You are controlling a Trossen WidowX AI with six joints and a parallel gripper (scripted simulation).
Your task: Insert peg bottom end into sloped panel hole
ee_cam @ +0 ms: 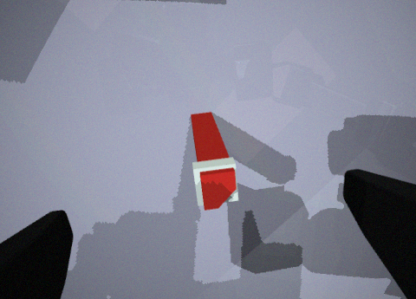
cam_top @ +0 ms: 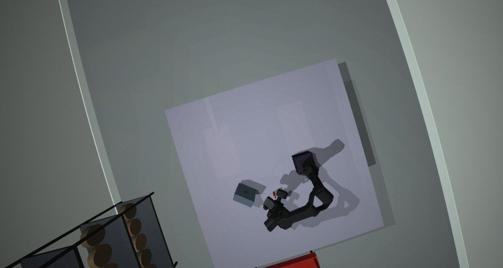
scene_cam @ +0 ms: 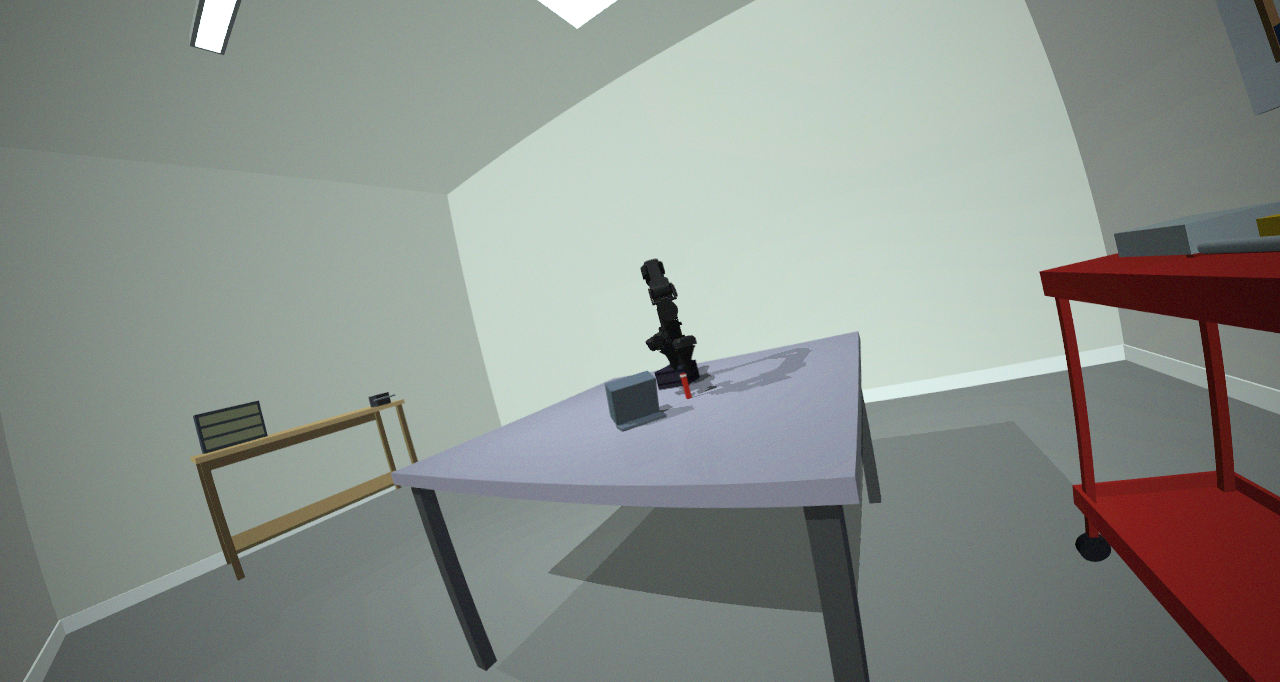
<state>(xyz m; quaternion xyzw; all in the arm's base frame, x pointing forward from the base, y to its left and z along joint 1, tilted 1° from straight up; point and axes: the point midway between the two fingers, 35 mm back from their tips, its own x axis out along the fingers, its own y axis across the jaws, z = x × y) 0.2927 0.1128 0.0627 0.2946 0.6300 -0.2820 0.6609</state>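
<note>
A red peg (cam_top: 274, 195) (scene_cam: 686, 386) (ee_cam: 211, 136) stands on the table; the wrist view shows flat sides, a pale band near its top and one cut corner on its top face. My gripper (ee_cam: 210, 204) is open and empty above the peg, with one finger at the lower left and one at the right, both well apart from it. The blue-grey block (cam_top: 241, 192) (scene_cam: 631, 399) with the sloped panel stands to the left of the peg in the top view. Its hole (cam_top: 246, 191) is small and dark there, and its shape is too small to tell.
The table (cam_top: 246, 118) (scene_cam: 716, 463) carries the arm's dark base (cam_top: 298, 163), right of the peg and farther back in the top view. A red cart (cam_top: 298, 261) (scene_cam: 1163, 275) stands beside the table. A dark rack with brown round items (cam_top: 100, 254) is at the lower left.
</note>
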